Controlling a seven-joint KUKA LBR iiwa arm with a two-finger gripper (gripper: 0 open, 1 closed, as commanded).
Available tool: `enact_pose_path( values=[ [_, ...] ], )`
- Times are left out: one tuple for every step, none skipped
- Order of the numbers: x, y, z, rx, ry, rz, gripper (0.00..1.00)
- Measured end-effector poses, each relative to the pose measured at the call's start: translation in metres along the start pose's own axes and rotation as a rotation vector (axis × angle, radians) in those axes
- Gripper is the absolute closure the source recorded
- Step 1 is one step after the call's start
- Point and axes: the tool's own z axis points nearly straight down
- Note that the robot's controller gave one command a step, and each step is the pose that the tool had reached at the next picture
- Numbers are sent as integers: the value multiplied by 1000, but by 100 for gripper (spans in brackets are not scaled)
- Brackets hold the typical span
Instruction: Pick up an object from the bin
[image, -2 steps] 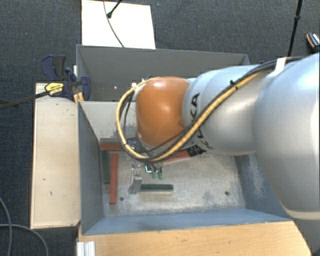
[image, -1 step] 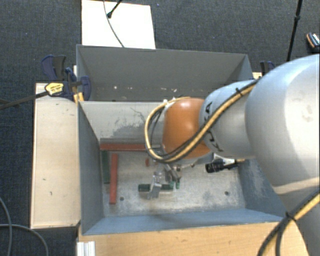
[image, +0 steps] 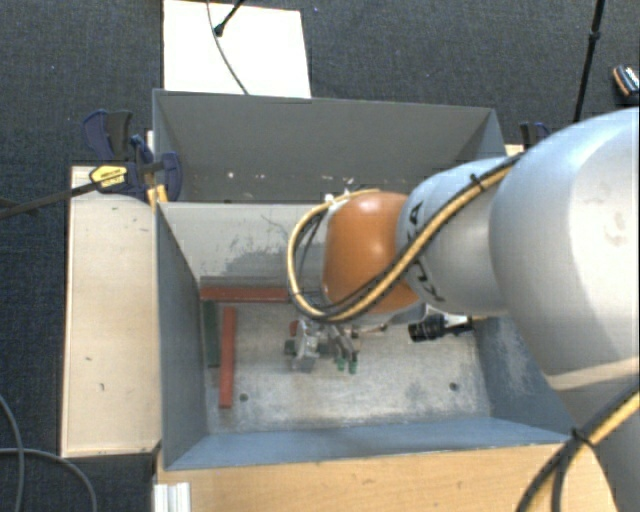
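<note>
Scuffed grey metal bin (image: 180, 330); claw (image: 320, 354) near flat red strips (image: 228, 365).

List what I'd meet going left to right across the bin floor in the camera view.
On the floor: green bar → red bar beside it → pincer → black thing under the arm. The back red bar spans several of these, so it is left out.

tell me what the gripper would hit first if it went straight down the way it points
Most likely the grey bin floor: the gripper points down at a bare patch. The red bar and the black thing on either side lie off that line, but depth is unclear.
</note>
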Motion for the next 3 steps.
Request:
enact_pose_path(
  values=[
    [8,12,-147,-1,-1,-17,100],
    [9,11,-142,3,7,-12,0],
    [-20,5,7,6,13,-17,0]
  ],
)
